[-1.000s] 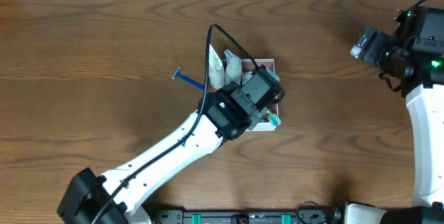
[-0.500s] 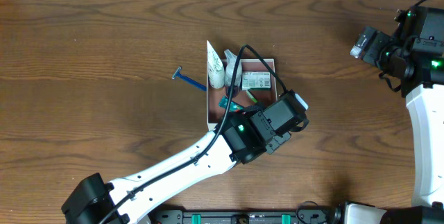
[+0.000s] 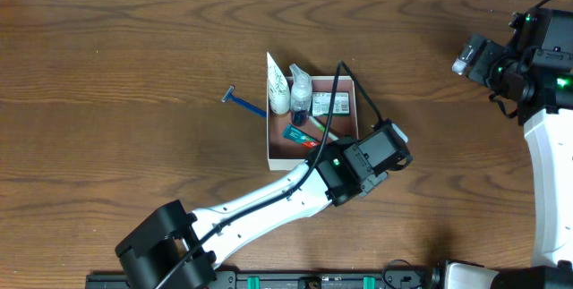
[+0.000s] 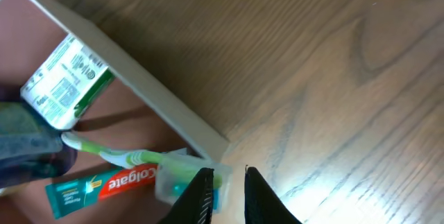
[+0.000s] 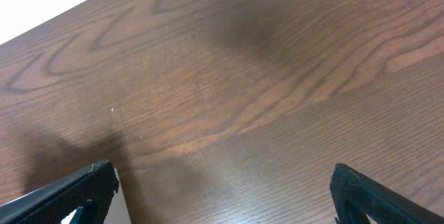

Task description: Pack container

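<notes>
The shallow square cardboard container [image 3: 279,150], white outside and dull reddish-pink inside, is set lidless near the middle of the brown wooden table [image 3: 134,47]. Inside it, a white tube [image 3: 279,86] and a small clear bottle [image 3: 300,92] are placed at the 11 o'clock corner. A green-and-white labelled packet [image 3: 330,104] is laid toward 1 o'clock. A teal-and-red toothpaste tube [image 3: 300,136] is seen beside a green toothbrush [image 3: 320,126] lower down. A blue razor [image 3: 240,102] is left on the table near the container's 10 o'clock side.

The left gripper [image 4: 227,195] is held just outside the container's 5 o'clock corner. Its fingers are drawn almost together, with only a slit of wood seen between them, and nothing is gripped. The right gripper [image 5: 222,182] is kept well apart toward 2 o'clock, spread wide over bare wood, and nothing is held.
</notes>
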Available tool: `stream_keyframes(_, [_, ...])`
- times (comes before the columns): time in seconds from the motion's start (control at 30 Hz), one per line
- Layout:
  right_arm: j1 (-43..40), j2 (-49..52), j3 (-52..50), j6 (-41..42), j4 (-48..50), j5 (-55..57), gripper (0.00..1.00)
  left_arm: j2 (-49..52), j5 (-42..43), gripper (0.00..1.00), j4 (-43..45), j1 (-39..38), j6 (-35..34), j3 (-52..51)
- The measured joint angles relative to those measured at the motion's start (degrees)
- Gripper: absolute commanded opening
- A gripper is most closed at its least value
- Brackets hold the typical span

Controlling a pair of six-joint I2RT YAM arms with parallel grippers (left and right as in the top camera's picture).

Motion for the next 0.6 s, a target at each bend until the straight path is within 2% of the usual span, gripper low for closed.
stream_keyframes(0.6, [0.0, 0.0, 0.0, 0.0, 0.0, 0.0, 0.99, 1.88, -2.19, 0.17, -1.05, -0.46, 0.0, 0.0])
